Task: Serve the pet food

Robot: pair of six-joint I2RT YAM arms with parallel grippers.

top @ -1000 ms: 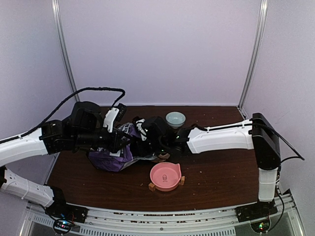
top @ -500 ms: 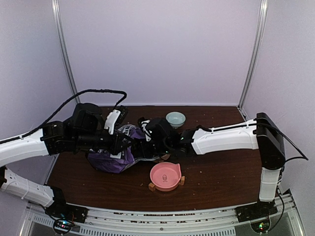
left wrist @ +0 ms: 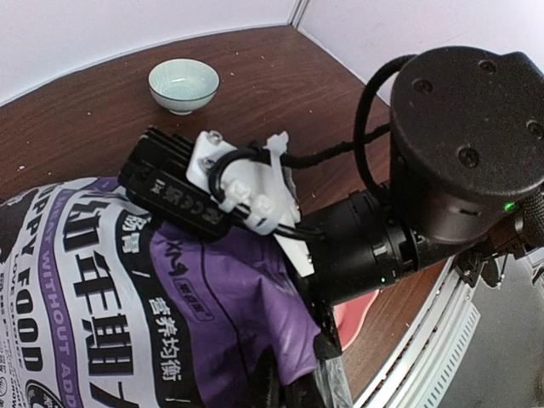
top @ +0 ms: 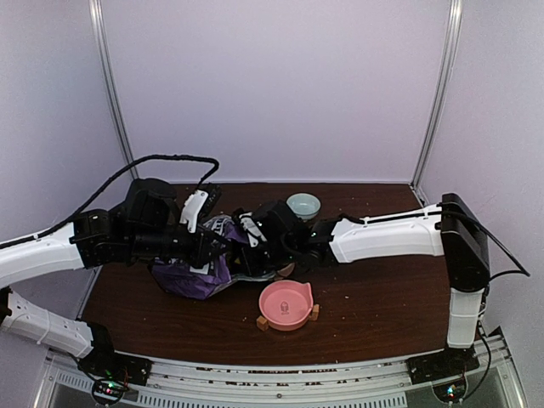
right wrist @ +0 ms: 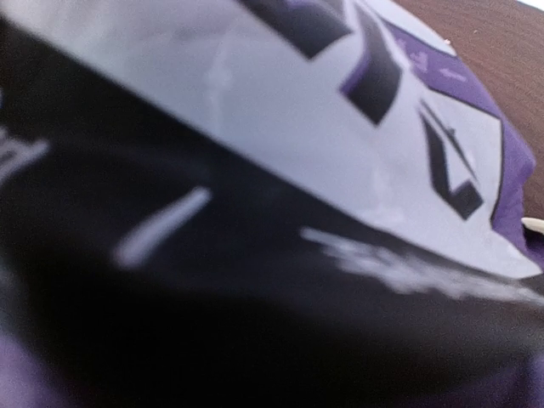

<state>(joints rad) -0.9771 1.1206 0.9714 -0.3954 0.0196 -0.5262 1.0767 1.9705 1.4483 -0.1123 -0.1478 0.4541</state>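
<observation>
Our left gripper point(left wrist: 287, 393) is clamped on the crinkly, glossy purple-and-white printed plastic bag point(top: 189, 276) at centre-left. The right gripper point(top: 248, 245) is buried against it, so we cannot tell how its jaws stand, and the brown kibble pellets are hidden from us.

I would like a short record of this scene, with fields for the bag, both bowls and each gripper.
bag: purple-and-white pet food bag, lying on the table
pink bowl: in front of the bag, looks empty
pale green bowl: far side, apart from bag
left gripper: shut, pinching the bag's edge
right gripper: against the bag, state unclear
</observation>
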